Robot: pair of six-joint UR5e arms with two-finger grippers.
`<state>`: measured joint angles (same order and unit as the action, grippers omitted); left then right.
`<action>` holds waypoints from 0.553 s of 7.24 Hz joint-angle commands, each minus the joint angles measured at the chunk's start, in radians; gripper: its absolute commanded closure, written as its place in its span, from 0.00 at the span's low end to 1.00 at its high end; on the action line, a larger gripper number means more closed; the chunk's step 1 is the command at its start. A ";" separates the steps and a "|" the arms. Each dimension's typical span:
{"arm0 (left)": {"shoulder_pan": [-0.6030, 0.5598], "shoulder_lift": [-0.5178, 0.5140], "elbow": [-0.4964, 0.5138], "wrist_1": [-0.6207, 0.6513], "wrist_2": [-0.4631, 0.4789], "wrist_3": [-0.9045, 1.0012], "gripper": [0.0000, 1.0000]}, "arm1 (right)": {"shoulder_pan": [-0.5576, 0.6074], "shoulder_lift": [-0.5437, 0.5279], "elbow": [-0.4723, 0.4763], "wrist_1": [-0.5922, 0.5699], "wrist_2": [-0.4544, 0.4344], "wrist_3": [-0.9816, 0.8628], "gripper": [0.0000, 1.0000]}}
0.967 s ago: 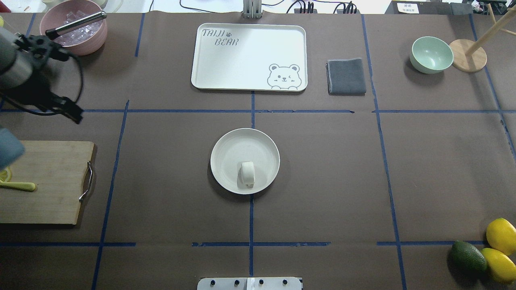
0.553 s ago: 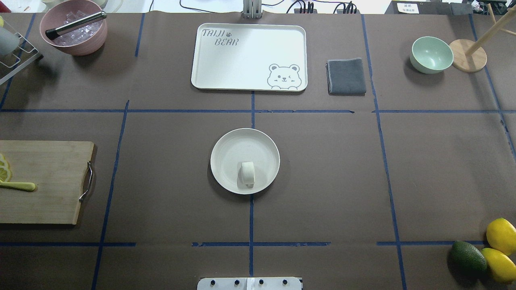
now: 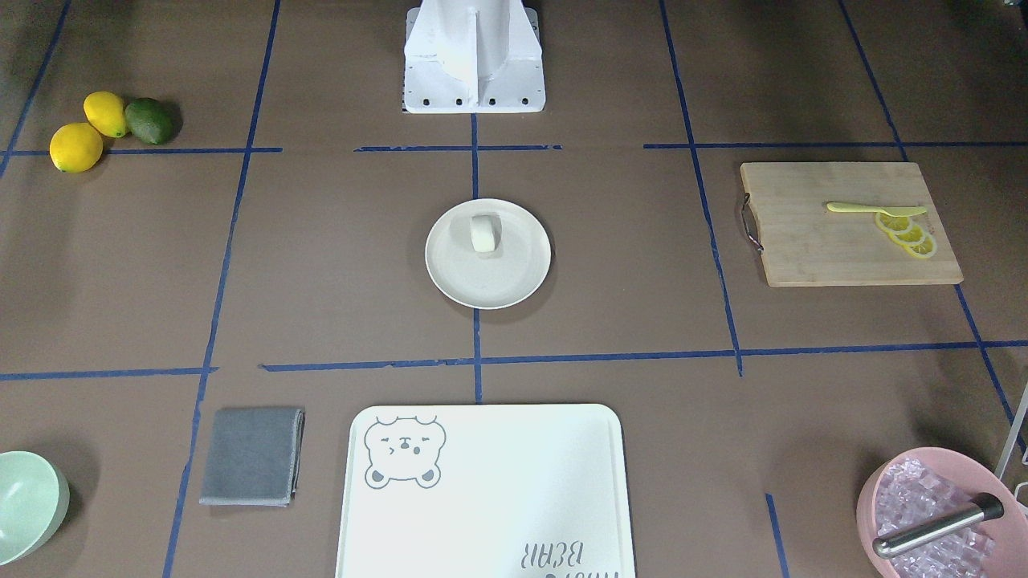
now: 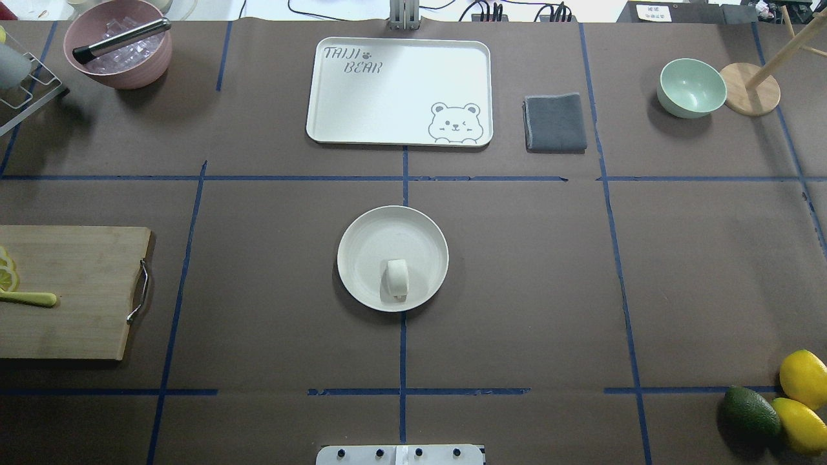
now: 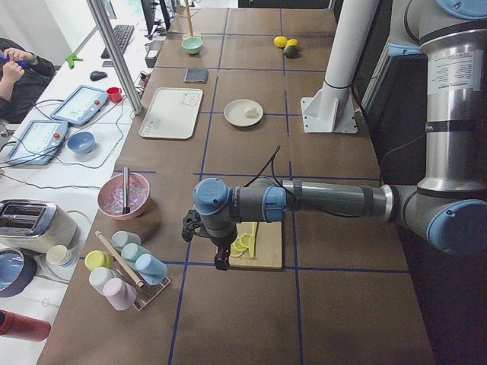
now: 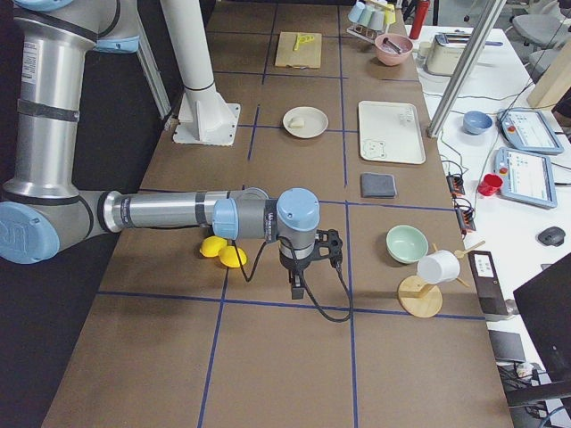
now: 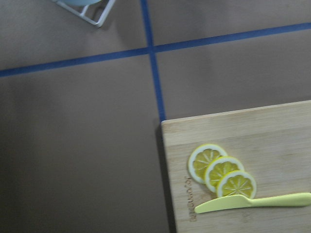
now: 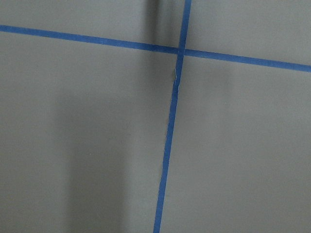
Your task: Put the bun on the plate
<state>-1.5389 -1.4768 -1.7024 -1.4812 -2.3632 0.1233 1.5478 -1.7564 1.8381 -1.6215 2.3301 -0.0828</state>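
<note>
The white bun (image 4: 397, 279) lies inside the round cream plate (image 4: 368, 236) at the table's middle, toward the edge nearer the robot base; the front-facing view shows the same bun (image 3: 484, 234) and plate (image 3: 491, 285). No gripper is near it. My left gripper (image 5: 221, 262) hangs over the left end of the cutting board and shows only in the left side view. My right gripper (image 6: 296, 287) hangs beside the lemons and shows only in the right side view. Both are open.
A white bear tray (image 4: 399, 90), grey cloth (image 4: 555, 122) and pale green bowl (image 4: 691, 87) line the far side. A pink bowl (image 4: 119, 42) holds ice and tongs. Cutting board (image 4: 71, 290) with lemon slices at left; lemons and an avocado (image 4: 751, 411) at near right.
The left arm, in the overhead view's upper left one second ago, has pulled out of that view. Bun and plate have not moved.
</note>
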 commanded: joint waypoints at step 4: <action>-0.006 0.001 0.007 0.001 0.007 0.009 0.00 | 0.000 0.000 0.000 0.000 0.000 -0.002 0.00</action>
<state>-1.5446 -1.4781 -1.6959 -1.4803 -2.3565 0.1307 1.5478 -1.7564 1.8384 -1.6214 2.3306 -0.0832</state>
